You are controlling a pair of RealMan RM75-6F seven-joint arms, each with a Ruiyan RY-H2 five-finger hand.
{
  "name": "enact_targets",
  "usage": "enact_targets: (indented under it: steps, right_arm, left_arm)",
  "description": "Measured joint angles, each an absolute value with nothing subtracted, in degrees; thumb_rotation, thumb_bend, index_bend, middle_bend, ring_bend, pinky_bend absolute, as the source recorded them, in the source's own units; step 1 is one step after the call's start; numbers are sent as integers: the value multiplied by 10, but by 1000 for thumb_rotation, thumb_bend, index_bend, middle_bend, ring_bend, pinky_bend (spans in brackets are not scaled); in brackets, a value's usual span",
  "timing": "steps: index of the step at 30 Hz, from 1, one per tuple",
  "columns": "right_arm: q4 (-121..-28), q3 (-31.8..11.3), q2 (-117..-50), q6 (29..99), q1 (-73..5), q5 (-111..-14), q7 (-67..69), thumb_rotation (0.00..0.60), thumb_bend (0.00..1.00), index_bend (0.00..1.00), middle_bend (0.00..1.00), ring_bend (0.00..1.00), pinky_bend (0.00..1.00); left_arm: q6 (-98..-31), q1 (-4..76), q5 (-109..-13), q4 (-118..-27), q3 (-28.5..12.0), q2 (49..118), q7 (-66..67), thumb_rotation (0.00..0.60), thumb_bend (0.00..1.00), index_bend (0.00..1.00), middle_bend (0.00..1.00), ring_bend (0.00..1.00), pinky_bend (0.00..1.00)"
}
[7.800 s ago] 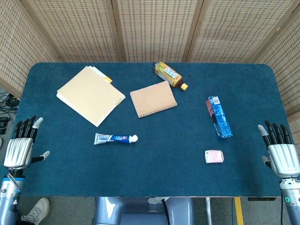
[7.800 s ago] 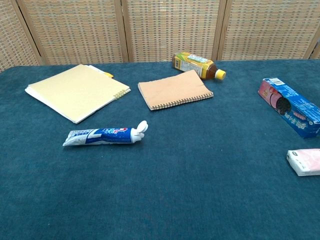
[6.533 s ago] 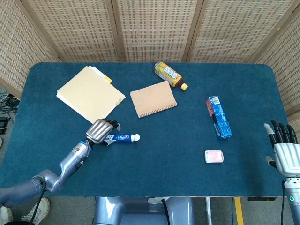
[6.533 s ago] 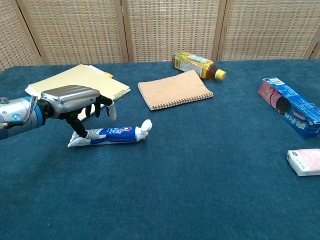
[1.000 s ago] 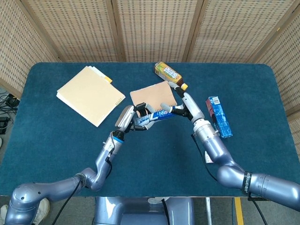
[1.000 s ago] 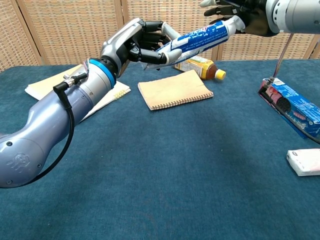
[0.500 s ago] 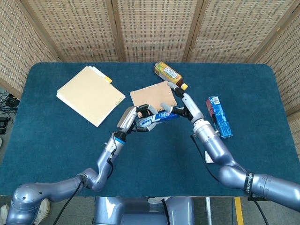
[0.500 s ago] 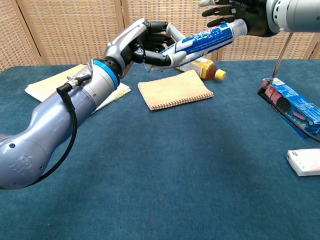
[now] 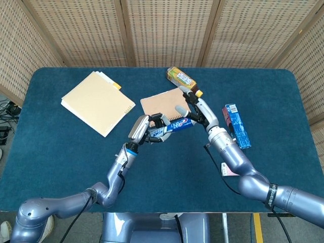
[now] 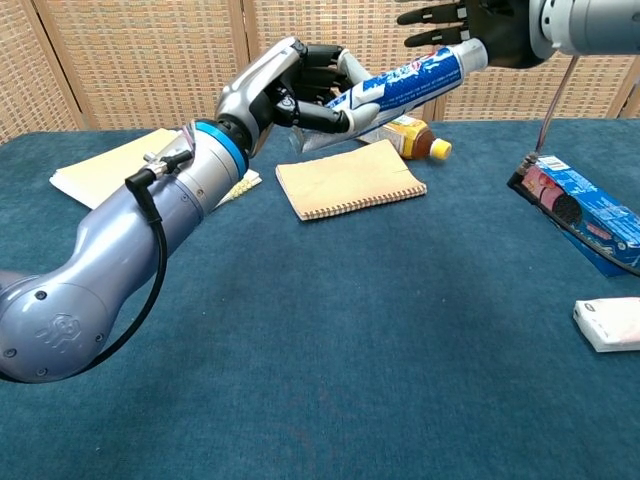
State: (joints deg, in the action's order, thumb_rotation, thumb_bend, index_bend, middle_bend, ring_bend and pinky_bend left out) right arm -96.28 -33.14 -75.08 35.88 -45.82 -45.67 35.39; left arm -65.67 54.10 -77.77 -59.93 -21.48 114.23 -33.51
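Change since earlier frames: lifted off the cloth from lower left of centre, toothpaste tube (image 10: pixel 400 82) now aloft at upper centre of the chest view; drawn a little further right over the last half second.
Yellow folder (image 9: pixel 97 102): flat at upper left of the head view, well apart from both hands.
Left hand (image 10: pixel 300 83): raised at upper centre-left of the chest view, fingers curled round the flat crimped end of the tube, gripping it.
Toothpaste tube, position: in mid-air between the two hands, tilted up to the right, directly above the brown notebook (image 9: pixel 165 107) at centre of the head view.
Right hand (image 10: pixel 478 30): at upper right of the chest view, cap end of the tube held against the palm, remaining fingers spread flat to the left; tightness of hold cannot be told.
Tea bottle (image 9: pixel 183 81): lying on its side at upper centre, just behind the notebook.
Blue box (image 9: pixel 237 126): at right of the head view, near the right forearm.
Pink packet (image 10: pixel 609 323): at lower right edge of the chest view.
Risk, release: likely drop onto the notebook if left grip opened before right hold made firm.
Risk, pull: possible kinking or squeezing of the soft tube through opposed pulling.
Risk, sweep: possible knock to the blue box from the right forearm on withdrawal.
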Motion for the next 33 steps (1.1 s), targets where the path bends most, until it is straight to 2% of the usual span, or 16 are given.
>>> enact_targets:
  steps: [17,33]
  right_arm:
    - [-976,-360,-740,336,-455,-385,410,144,0,0,0,0,0]
    - [-977,-382,-734,346,-431,-392,444,140,0,0,0,0,0]
  left_arm:
    - [-660,550,-769,-575,-230,1161,-336,600,679,735,603,595,579]
    - [-667,540,-771,-576,-226,1153,-338,600,679,735,603,594,579]
